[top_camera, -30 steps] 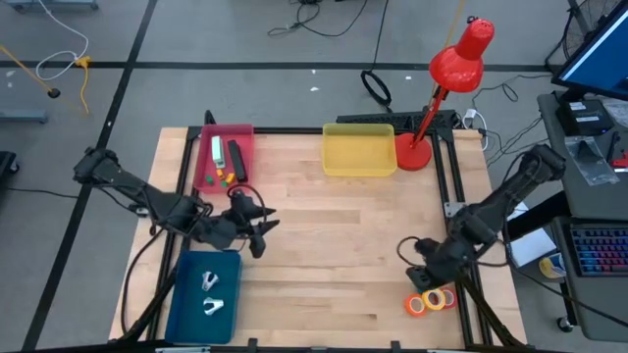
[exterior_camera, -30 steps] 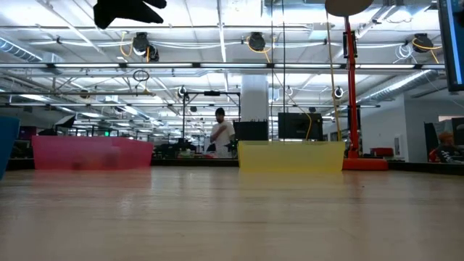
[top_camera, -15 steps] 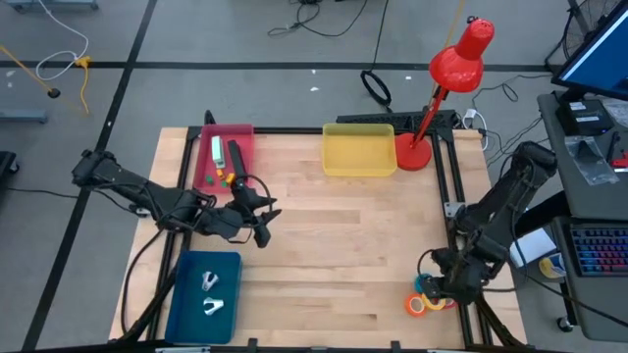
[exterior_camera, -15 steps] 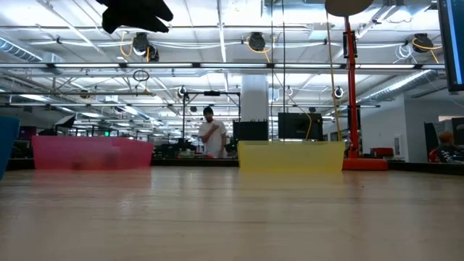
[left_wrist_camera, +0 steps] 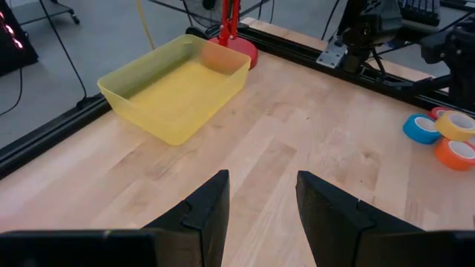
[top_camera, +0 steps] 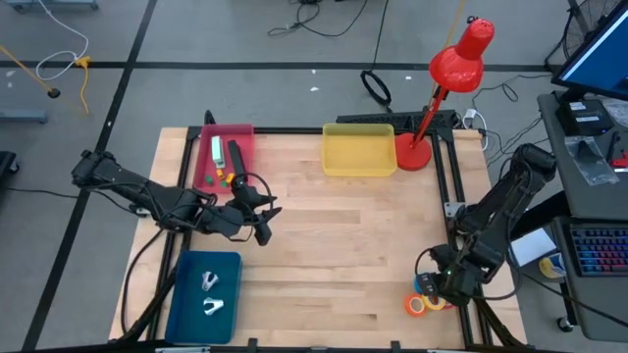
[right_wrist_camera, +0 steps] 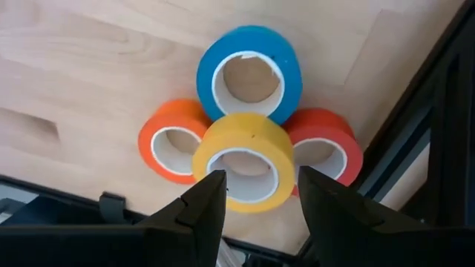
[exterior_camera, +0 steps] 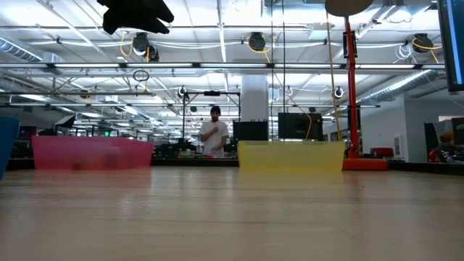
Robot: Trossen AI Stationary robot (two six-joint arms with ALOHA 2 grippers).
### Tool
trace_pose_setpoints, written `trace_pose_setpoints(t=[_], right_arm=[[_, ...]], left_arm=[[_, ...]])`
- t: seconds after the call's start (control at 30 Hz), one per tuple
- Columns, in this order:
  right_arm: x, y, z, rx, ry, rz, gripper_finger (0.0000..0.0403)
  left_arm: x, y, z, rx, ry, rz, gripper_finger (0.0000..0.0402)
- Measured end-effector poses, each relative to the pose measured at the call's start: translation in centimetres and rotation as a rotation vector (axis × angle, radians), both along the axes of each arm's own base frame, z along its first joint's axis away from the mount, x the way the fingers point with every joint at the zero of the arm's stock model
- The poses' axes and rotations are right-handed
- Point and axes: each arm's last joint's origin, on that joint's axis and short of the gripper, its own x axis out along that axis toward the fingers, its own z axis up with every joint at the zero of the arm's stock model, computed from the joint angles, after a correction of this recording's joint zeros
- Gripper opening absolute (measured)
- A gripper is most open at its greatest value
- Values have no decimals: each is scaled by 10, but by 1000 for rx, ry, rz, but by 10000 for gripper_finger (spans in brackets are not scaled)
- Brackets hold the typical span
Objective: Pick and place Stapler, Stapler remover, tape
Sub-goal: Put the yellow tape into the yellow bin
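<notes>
Four flat ring-shaped tape rolls point(right_wrist_camera: 247, 152), blue, orange, red with yellow stacked on top, lie holes-up at the wooden desk's point(top_camera: 334, 245) right front corner. The right tool point(right_wrist_camera: 256, 199) hovers just above them, fingers parted, empty. The left tool point(top_camera: 263, 224) waits open beside the pink plastic tray point(top_camera: 209, 172).

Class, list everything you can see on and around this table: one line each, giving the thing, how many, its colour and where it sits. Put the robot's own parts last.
Tape rolls: four; blue, yellow, orange, red; clustered at the table's near right corner, yellow on top.
Yellow tray: one, far edge, middle, empty.
Pink tray: one, far left, holding small items.
Blue tray: one, near left, holding two small pale items.
Red lamp: one, far right corner.
Table: one, light wood.
Person: one, in the room behind.
Left hand: open, empty, above the table's left side.
Right hand: open, directly over the tape rolls.
</notes>
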Motion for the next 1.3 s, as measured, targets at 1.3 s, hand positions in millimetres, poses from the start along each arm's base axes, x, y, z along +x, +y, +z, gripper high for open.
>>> trace_pose_setpoints(t=[1.3], right_arm=[[0,15,-22,-6,100,32,160]], left_arm=[[0,0,0,1,1,1,157]])
